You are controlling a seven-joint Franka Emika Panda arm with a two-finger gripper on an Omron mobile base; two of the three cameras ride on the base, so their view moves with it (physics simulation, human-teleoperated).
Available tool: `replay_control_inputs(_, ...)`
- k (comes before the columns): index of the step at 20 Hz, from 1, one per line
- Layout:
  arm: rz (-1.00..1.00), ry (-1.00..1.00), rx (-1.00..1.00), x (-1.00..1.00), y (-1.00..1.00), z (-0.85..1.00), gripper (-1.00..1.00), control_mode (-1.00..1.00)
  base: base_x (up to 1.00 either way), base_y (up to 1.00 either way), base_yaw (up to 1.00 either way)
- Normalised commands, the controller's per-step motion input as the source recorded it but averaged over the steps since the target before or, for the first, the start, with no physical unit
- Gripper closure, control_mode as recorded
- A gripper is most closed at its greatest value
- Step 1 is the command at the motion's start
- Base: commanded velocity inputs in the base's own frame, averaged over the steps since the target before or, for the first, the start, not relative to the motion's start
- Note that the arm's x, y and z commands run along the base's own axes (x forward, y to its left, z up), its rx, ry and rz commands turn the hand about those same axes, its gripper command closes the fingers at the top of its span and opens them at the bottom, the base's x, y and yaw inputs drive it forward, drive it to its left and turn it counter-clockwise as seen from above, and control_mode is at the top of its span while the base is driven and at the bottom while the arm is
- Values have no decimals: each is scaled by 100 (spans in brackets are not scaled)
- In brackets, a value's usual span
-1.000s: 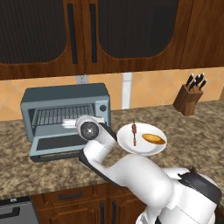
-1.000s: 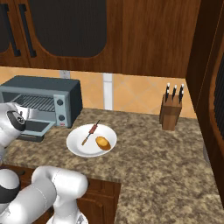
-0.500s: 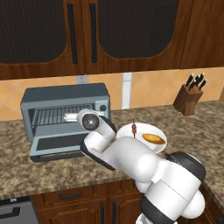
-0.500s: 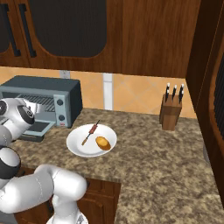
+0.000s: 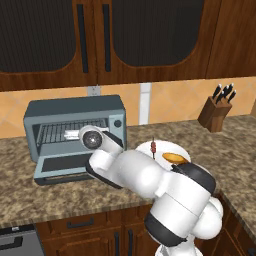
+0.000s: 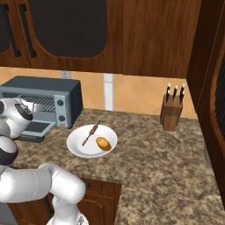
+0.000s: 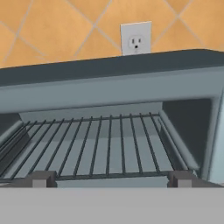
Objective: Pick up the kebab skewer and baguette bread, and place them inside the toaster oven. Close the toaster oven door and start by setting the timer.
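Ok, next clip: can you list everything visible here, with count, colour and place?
toaster oven: one, blue-grey, on the counter by the wall
toaster oven door: one, blue-grey, dropped open onto the counter
wire rack: one, grey, inside the oven, nothing on it
kebab skewer: one, dark stick with reddish meat, on the plate
baguette bread: one, golden-orange, on the plate beside the skewer
plate: one, white, right of the oven
knife block: one, brown wood with dark handles, near the wall
outlet: one, white, wall behind the oven
counter: one, speckled brown
cabinets: dark wood, above
gripper: one, dark tips wide apart, facing the oven opening
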Motion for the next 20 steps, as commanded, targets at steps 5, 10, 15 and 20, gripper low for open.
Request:
replay_control_inputs(5,0,0,0,20,4,-11,-100,-100,0,0,0)
replay_control_inputs(10,0,3,0,30,0,-10,-100,-100,0,0,0)
replay_control_inputs(15,0,2,0,23,0,-11,-100,-100,0,0,0)
replay_control_inputs(20,0,3,0,15,2,-12,-100,-100,0,0,0)
